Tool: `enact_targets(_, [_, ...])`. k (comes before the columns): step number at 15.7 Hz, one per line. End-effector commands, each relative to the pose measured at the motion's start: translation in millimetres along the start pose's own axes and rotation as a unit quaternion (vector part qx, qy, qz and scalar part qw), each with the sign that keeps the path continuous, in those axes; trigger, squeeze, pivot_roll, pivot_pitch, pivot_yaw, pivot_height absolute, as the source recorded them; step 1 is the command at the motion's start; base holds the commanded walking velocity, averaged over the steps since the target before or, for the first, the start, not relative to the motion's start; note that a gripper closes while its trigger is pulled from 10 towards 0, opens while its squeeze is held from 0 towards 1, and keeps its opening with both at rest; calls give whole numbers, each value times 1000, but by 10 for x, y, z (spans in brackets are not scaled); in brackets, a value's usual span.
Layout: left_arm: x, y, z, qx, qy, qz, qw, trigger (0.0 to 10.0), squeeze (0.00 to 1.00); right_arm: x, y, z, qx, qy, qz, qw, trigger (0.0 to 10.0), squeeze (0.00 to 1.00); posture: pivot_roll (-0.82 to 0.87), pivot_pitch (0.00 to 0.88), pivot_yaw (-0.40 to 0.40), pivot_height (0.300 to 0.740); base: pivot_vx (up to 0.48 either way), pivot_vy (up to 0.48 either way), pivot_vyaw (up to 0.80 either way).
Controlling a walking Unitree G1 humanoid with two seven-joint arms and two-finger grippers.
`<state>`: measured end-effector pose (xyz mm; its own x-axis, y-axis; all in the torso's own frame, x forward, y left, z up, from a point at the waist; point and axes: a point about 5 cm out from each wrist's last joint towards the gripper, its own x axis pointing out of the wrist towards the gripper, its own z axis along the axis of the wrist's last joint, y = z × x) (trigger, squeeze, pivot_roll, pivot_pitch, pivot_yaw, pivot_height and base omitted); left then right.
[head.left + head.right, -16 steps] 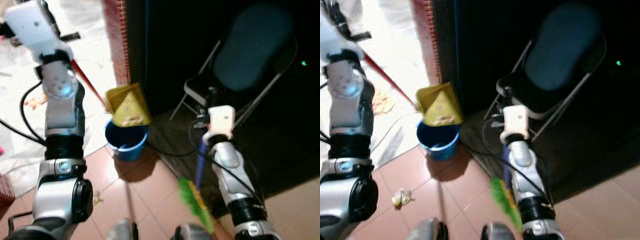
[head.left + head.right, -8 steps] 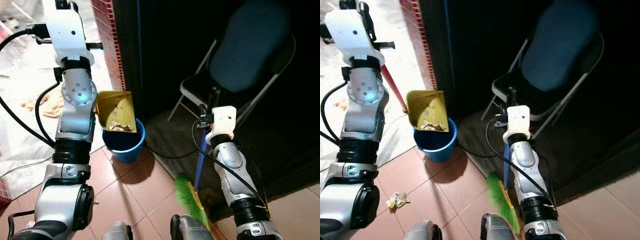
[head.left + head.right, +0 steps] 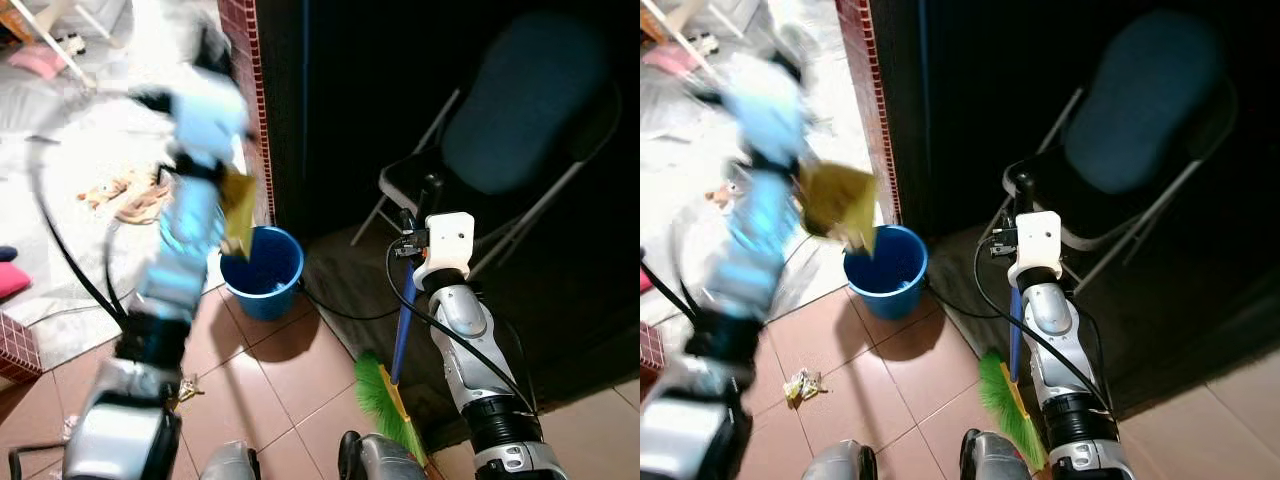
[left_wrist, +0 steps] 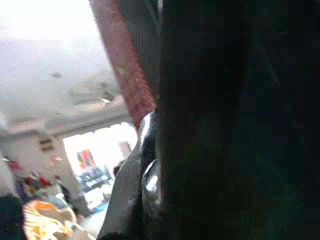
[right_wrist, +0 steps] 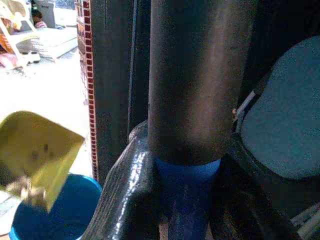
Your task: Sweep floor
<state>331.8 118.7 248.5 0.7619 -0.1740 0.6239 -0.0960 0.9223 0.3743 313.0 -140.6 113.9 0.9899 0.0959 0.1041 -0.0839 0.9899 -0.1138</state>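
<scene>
Since half a second ago the yellow dustpan (image 3: 837, 203) has tipped steeply over the blue bucket (image 3: 885, 272), litter dropping in, left gripper's grip indiscernible; right gripper (image 5: 172, 165) stays clamped on the broom (image 3: 395, 375), near right; scrap (image 3: 800, 383) remains on tiles.

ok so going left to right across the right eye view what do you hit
Blurred left arm → yellow dustpan → blue bucket → green broom head → right arm → folding chair.
</scene>
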Motion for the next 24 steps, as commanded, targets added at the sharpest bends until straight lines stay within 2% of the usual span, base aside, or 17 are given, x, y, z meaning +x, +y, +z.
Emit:
enact_targets(1, [58, 8, 201, 11, -60, -9, 998, 10000, 0, 30, -24, 69, -4, -17, -3, 1000, 10000, 0, -59, 77, 13, 740, 0, 0, 0])
enact_targets(3, [-144, -240, 129, 20, -71, -104, 992, 10000, 0, 36, -36, 70, -5, -17, -4, 1000, 10000, 0, -59, 76, 11, 740, 0, 0, 0])
enact_targets(4, [-277, -406, 112, 34, -89, -174, 980, 10000, 0, 40, -38, 71, -5, -17, -4, 1000, 10000, 0, -59, 76, 11, 740, 0, 0, 0])
enact_targets(6, [-482, -660, 124, 24, -104, -288, 952, 10000, 0, 48, -37, 77, -6, -20, -4, 1000, 10000, 0, -58, 77, 12, 740, 0, 0, 0])
enact_targets(7, [-508, -687, 135, 9, -104, -306, 946, 10000, 0, 48, -36, 78, -5, -20, -4, 1000, 10000, 0, -58, 77, 12, 740, 0, 0, 0])
enact_targets(8, [-468, -651, 150, 12, -107, -294, 950, 10000, 0, 49, -35, 79, -5, -21, -4, 1000, 10000, 0, -59, 76, 13, 740, 0, 0, 0])
enact_targets(10, [-337, -520, 194, 22, -119, -257, 959, 10000, 0, 45, -36, 78, -4, -22, -5, 1000, 10000, 0, -60, 77, 13, 740, 0, 0, 0])
enact_targets(11, [-188, -384, 277, 23, -129, -218, 967, 10000, 0, 45, -37, 78, -4, -22, -5, 1000, 10000, 0, -60, 77, 13, 740, 0, 0, 0])
enact_targets(14, [-15, -147, 415, 50, -152, -160, 974, 10000, 0, 51, -42, 84, -5, -25, -6, 1000, 10000, 0, -60, 77, 13, 740, 0, 0, 0])
enact_targets(16, [87, 74, 467, 26, -137, -92, 986, 10000, 0, 58, -49, 81, -7, -25, -6, 1000, 10000, 0, -55, 69, 9, 740, 0, 0, 0])
enact_targets(17, [161, 261, 484, 8, -120, -33, 992, 10000, 0, 61, -50, 81, -8, -26, -5, 1000, 10000, 0, -55, 69, 9, 740, 0, 0, 0])
enact_targets(18, [203, 379, 481, -6, -107, 1, 994, 10000, 0, 68, -47, 82, -8, -26, -4, 1000, 10000, 0, -53, 64, 7, 740, 0, 0, 0])
enact_targets(19, [234, 511, 475, -2, -96, 37, 995, 10000, 0, 74, -43, 80, -9, -26, -3, 1000, 10000, 0, -50, 59, 4, 740, 0, 0, 0])
enact_targets(21, [252, 727, 443, 45, -77, 78, 993, 10000, 0, 81, -37, 79, -8, -27, -2, 1000, 10000, 0, -43, 54, 2, 740, 0, 0, 0])
enact_targets(23, [172, 954, 299, 102, -32, 119, 987, 10000, 0, 98, -34, 73, -8, -26, -1, 1000, 10000, 0, -43, 54, 2, 740, 0, 0, 0])
enact_targets(24, [139, 1012, 255, 120, -18, 126, 985, 10000, 0, 100, -30, 69, -7, -26, -1, 1000, 10000, 0, -31, 53, 1, 740, 0, 0, 0])
